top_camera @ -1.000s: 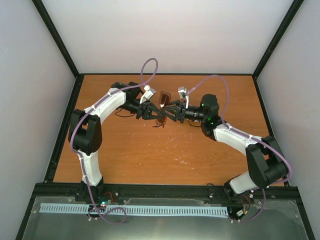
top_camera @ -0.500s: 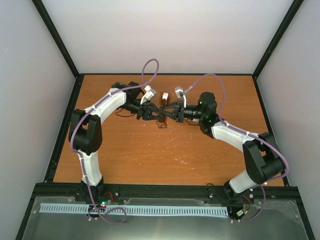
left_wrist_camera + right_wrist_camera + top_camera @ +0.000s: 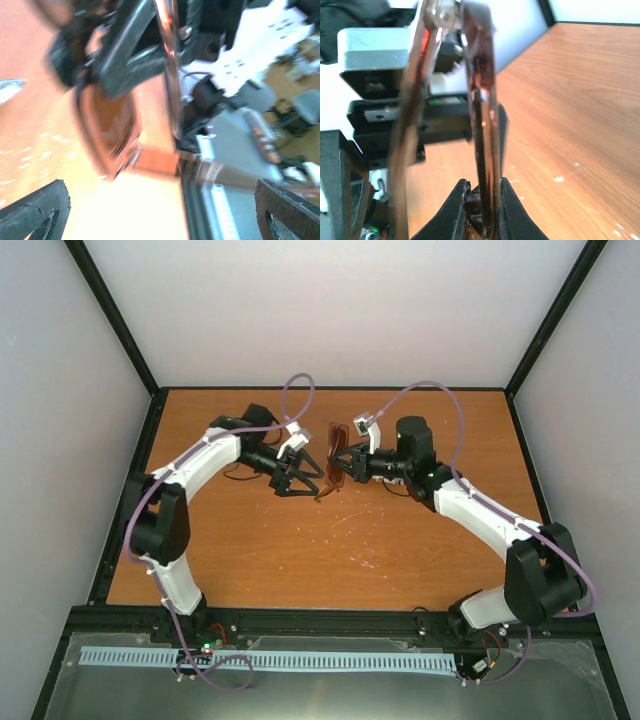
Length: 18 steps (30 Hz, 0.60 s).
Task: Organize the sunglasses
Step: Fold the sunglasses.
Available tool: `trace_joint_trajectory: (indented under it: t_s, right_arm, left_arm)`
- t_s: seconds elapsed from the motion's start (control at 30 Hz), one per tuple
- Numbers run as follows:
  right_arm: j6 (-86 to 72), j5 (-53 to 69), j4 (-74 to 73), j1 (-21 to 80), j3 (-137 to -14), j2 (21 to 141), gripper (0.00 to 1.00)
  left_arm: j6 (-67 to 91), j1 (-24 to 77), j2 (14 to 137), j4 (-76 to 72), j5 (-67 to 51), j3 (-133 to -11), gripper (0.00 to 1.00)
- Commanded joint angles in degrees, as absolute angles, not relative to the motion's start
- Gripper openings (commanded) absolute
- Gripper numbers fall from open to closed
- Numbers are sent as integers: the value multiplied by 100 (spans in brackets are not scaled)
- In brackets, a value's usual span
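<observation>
The sunglasses [image 3: 337,448] hang above the middle of the table, brown lenses standing on edge. My right gripper [image 3: 344,464] is shut on their frame; in the right wrist view the frame [image 3: 483,125] stands upright, pinched between the two black fingertips [image 3: 510,210]. Just to the left of the glasses, my left gripper [image 3: 308,483] is open and apart from them. The left wrist view is blurred. It shows a brown lens [image 3: 112,125] and a thin temple arm [image 3: 170,65] ahead of the wide-spread fingers [image 3: 35,210], with nothing between them.
The wooden table [image 3: 300,560] is bounded by a black frame and white walls. Small white flecks [image 3: 360,560] mark its middle. Purple cables [image 3: 300,390] loop over both arms. A metal ledge with a white strip [image 3: 260,660] runs along the near edge.
My left gripper has opened and let go of the sunglasses. The right gripper has shut on the sunglasses and now holds them alone, slightly lower.
</observation>
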State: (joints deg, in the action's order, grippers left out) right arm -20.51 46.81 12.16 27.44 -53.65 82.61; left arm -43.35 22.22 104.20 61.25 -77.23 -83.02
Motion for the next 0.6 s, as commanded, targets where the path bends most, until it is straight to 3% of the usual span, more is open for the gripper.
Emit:
trace_joint_trajectory:
  t_s: [0.0, 0.07, 0.1, 0.13, 0.2, 0.23, 0.3, 0.57]
  right_arm:
    - [-1109, 3166, -978, 2707, -5808, 7735, 3]
    - [-1109, 2846, -1289, 2705, -5826, 7637, 3]
    - [-1137, 2734, -1384, 2707, -5827, 7615, 3]
    - [-1161, 2636, -1489, 2703, -5839, 7600, 3]
    - [-1182, 2504, -1650, 2713, -5840, 7605, 3]
    - [-1198, 2500, -1686, 2715, -5825, 7598, 3]
    - [-1229, 2584, -1697, 2736, -5789, 7602, 3]
    - [-1079, 3295, -1545, 2976, -5837, 7648, 3]
  left_arm:
    - [-3350, 1866, 9568, 4499, -6348, -8029, 100]
    - [-3247, 1863, 9419, 4362, -6161, -8045, 94]
    - [-3200, 1863, 9368, 4337, -6196, -8053, 87]
    - [-3122, 1863, 9334, 4304, -6272, -8061, 74]
    - [-2916, 1863, 9234, 4181, -6505, -8038, 33]
    - [-2856, 1863, 9185, 4104, -6674, -8027, 22]
    - [-2637, 1876, 9150, 3895, -7105, -8007, 18]
    - [-2412, 2382, 9632, 3709, -7431, -8575, 20]
